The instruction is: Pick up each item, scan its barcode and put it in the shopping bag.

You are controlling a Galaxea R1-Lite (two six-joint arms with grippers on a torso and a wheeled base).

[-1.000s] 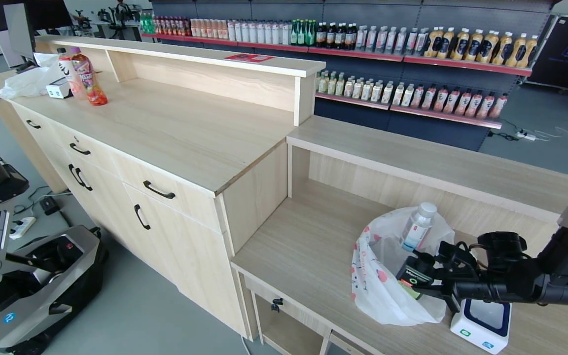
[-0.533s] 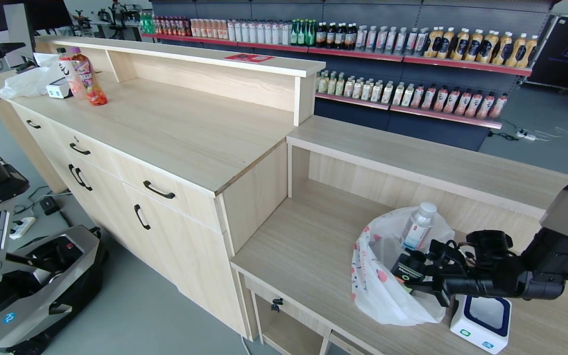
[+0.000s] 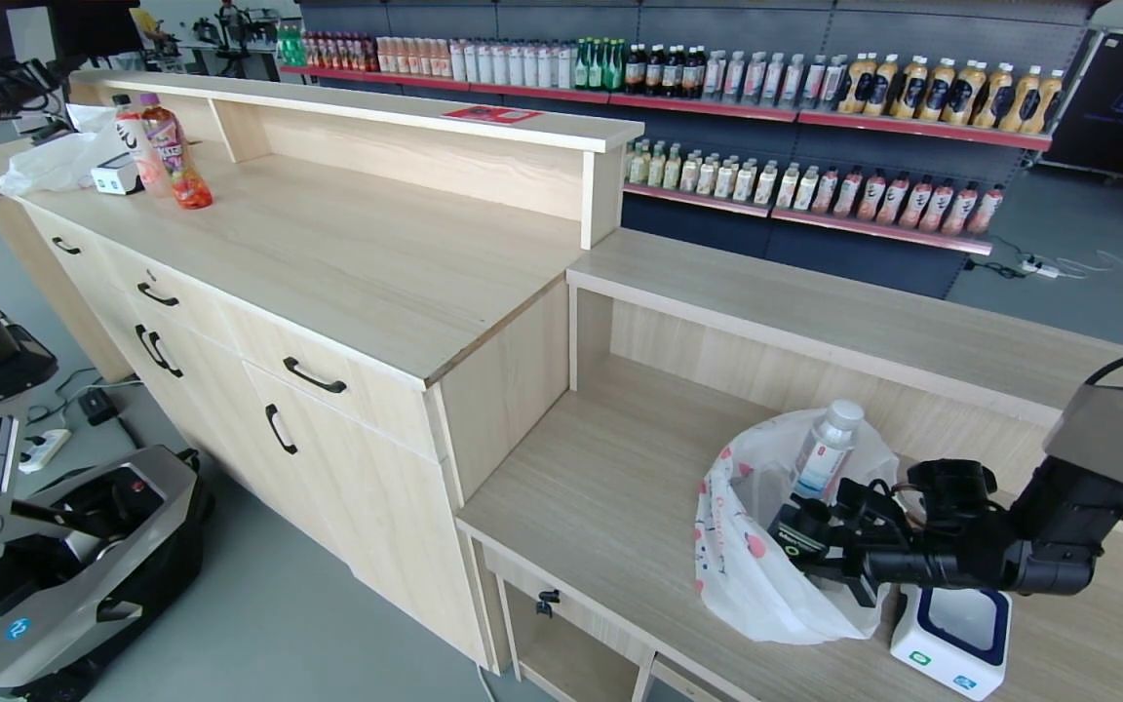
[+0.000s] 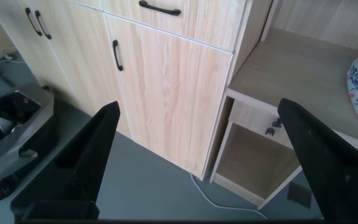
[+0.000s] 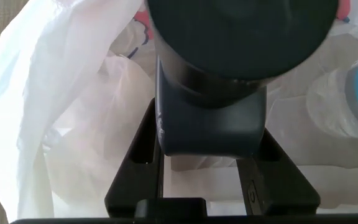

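My right gripper (image 3: 808,542) pinches the dark container (image 5: 241,43) above the shopping bag (image 3: 745,585) mouth, now farther over it than before.

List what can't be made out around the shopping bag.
Barcode of the dark container: right wrist view, end-on, too close.
Base of the bottle: head view, behind the right gripper, down in the shopping bag.
Rear of the scanner: head view, under the right arm.
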